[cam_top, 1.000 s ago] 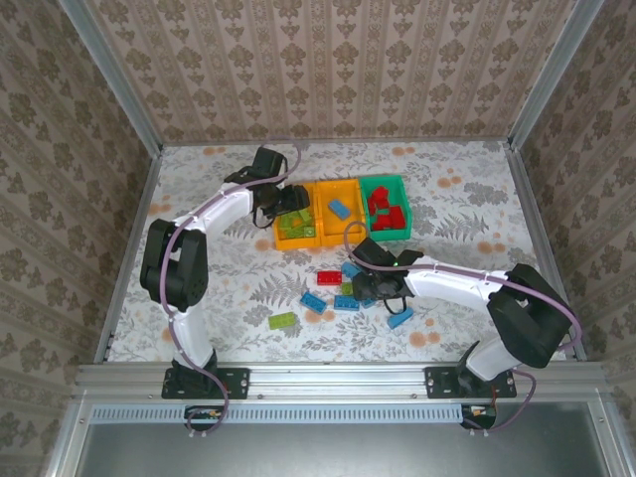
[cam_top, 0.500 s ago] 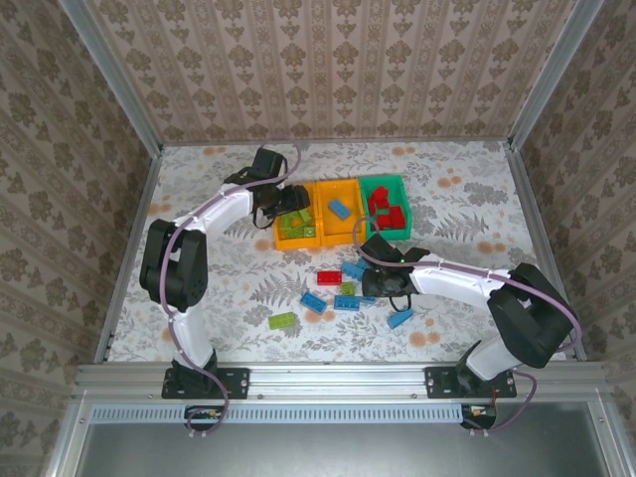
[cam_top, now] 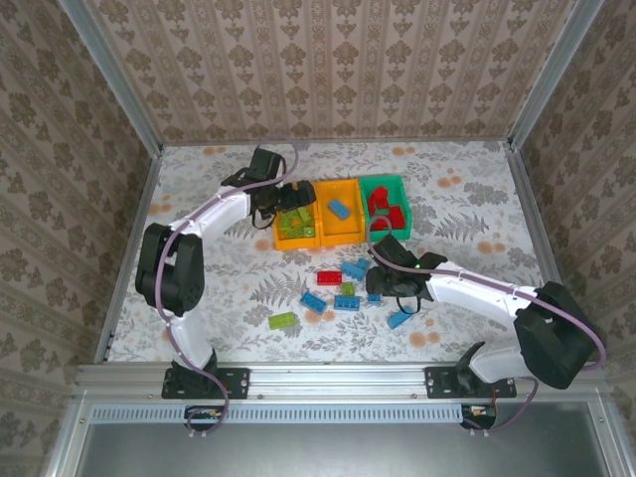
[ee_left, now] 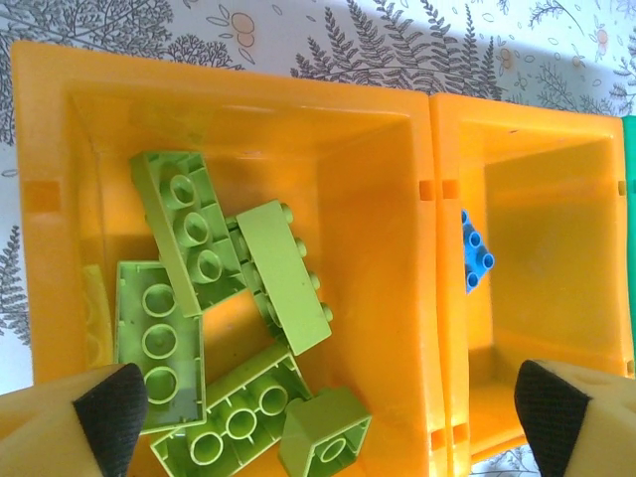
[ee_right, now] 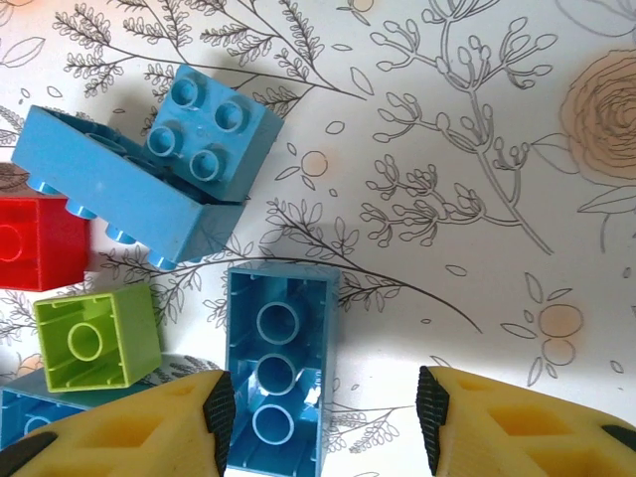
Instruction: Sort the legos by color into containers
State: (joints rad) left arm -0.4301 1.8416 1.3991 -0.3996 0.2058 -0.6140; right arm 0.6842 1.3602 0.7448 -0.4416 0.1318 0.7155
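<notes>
Loosely half-open, right pincer (ee_right: 325, 417) around blue lego (ee_right: 278, 368).

Bright, even light; soft shadows (wrist views sharp, slightly glary).

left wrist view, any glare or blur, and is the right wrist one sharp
Left wrist: lime green studded bricks sharp, orange plastic bin walls glowing without hard glare, black fingertip pads at the bottom corners slightly soft. Right wrist: upturned blue plastic brick crisp, only faint soft shadows beside the bricks.
</notes>
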